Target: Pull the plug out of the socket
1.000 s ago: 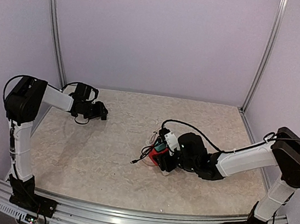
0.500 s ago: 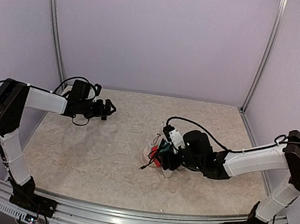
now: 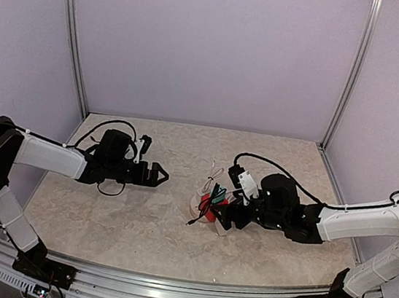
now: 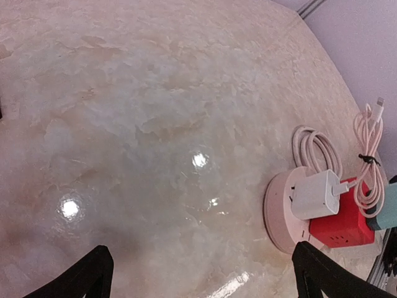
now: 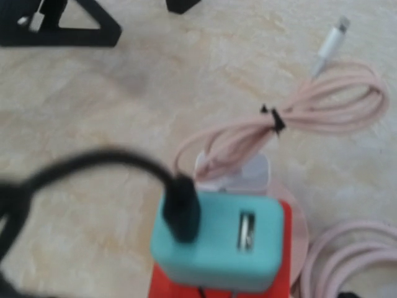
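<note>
Top view, left arm: reaches across the desk [image 3: 138, 222] towards the middle; the left pincer [image 3: 158, 175] is spread wide with nothing in it, well apart from the socket.
Top view, socket: the red socket [image 3: 208, 212] stands near the middle of the desk, against a pale round disc [image 3: 193, 205].
Top view, plug: a teal plug [image 3: 215, 197] sits on the socket's upper side.
Top view, right arm: stretched low from the right, with the right pincer [image 3: 226, 217] just beside the socket; I cannot tell how wide it stands or whether it touches anything.
Left wrist view, pincer: both black fingertips [image 4: 93, 273] show at the bottom corners, far apart, with only bare desk between them.
Left wrist view, socket: at the right edge, resting on the disc, with a white charger [image 4: 316, 194] on the face turned this way.
Left wrist view, cables: a coiled pink cable [image 4: 316, 149] lies behind the disc; a tied pink cable [image 4: 369, 161] lies beside it, its end pointing away.
Right wrist view, plug: the teal plug fills the lower middle, standing on the socket's red top, with a black cable [image 5: 180, 211] plugged into its left port and an empty port beside it.
Right wrist view, surroundings: the white charger and the tied cable lie beyond the plug; the left pincer's black fingers show at the top left.
Right wrist view, own pincer: its fingers cannot be made out here.
</note>
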Action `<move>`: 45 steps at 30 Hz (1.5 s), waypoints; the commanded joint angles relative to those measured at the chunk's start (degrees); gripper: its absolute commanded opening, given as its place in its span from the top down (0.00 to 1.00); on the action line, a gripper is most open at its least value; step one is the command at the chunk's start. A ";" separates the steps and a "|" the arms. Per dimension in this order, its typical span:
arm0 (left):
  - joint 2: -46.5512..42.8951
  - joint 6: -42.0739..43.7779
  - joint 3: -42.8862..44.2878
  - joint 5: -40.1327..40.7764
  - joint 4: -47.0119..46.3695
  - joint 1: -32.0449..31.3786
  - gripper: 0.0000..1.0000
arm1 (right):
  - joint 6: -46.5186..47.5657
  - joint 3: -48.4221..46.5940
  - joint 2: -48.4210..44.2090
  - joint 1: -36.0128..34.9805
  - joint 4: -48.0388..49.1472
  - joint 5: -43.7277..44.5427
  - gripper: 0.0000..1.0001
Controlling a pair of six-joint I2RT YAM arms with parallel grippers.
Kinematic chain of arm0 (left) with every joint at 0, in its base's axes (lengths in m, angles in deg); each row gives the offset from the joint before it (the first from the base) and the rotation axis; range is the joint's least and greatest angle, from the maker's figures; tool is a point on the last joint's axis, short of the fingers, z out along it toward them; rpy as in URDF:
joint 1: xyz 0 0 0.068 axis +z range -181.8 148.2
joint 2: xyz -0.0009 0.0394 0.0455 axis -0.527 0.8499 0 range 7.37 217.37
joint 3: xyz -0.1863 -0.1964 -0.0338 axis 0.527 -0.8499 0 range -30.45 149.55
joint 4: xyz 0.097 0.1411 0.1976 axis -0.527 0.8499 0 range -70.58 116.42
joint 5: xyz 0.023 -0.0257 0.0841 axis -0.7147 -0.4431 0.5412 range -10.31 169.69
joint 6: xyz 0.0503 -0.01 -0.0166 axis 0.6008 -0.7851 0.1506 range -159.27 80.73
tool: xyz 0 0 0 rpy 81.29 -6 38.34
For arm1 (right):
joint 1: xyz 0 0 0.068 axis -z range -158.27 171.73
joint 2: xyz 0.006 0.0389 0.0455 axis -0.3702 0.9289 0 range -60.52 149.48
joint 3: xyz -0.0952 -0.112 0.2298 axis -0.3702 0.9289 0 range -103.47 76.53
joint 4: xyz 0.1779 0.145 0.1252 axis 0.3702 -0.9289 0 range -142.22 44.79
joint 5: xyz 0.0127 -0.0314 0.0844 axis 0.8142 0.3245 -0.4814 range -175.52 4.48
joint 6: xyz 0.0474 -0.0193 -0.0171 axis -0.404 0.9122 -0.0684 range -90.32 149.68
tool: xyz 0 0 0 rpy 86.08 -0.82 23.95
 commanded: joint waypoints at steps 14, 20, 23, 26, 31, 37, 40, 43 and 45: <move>-1.24 3.51 -1.92 -8.16 -5.57 -3.97 0.03 | 3.90 -3.78 9.82 0.49 1.65 -1.96 0.10; -2.65 3.79 -4.22 -10.81 -7.79 -3.91 0.03 | 6.63 -6.46 12.89 0.44 1.23 -0.93 0.14; -3.43 3.15 -5.03 -10.52 -8.13 -3.91 0.03 | 5.63 -7.20 12.77 0.48 -0.08 -0.58 0.12; -4.70 2.00 -6.88 -9.78 -9.57 -4.12 0.03 | 2.32 -6.70 10.68 0.50 -0.53 -2.52 0.08; -5.72 1.39 -9.33 -8.00 -10.50 -6.35 0.03 | -1.73 -1.90 2.99 0.51 -1.38 -5.79 0.04; -1.70 -0.20 -9.09 -6.11 -11.49 -10.21 0.08 | -2.73 5.69 -10.73 3.31 -5.44 -7.75 0.02; 0.73 -1.66 -8.63 -6.23 -13.33 -11.78 0.12 | -3.72 8.30 -15.40 7.70 -4.92 -10.39 0.02; 3.30 -2.57 -7.55 -6.45 -14.49 -13.73 0.16 | -4.37 9.47 -17.42 12.71 -3.85 -12.06 0.04; 4.85 -2.95 -6.83 -6.19 -14.75 -14.96 0.20 | -4.89 8.80 -16.59 15.57 -3.65 -11.49 0.06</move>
